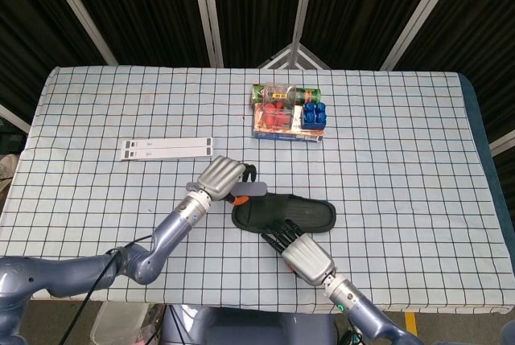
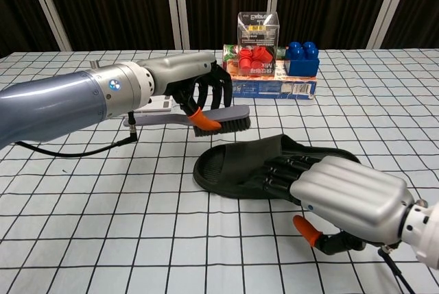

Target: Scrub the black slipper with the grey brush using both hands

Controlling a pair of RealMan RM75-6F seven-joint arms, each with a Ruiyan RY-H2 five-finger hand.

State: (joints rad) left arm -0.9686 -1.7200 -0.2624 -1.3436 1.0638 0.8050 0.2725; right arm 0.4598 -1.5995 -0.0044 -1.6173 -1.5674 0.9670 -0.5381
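Observation:
The black slipper (image 1: 290,214) (image 2: 236,164) lies flat on the checked cloth at centre. My left hand (image 1: 220,176) (image 2: 199,87) grips the grey brush (image 1: 254,190) (image 2: 224,117) by its handle. The bristles point down, and the brush hangs a little above the table just behind the slipper's toe end without touching it. My right hand (image 1: 306,255) (image 2: 346,197) reaches in from the near side. Its fingers (image 2: 281,170) lie on the slipper's near edge and strap. The orange thumb tip (image 2: 305,229) stays clear of the slipper, below it.
At the back stands a stack (image 1: 288,112) (image 2: 271,75) of a flat box, a clear tub of red cups, blue blocks and a green can. A white strip (image 1: 169,148) lies at the left. A black cable (image 2: 75,151) trails from my left arm.

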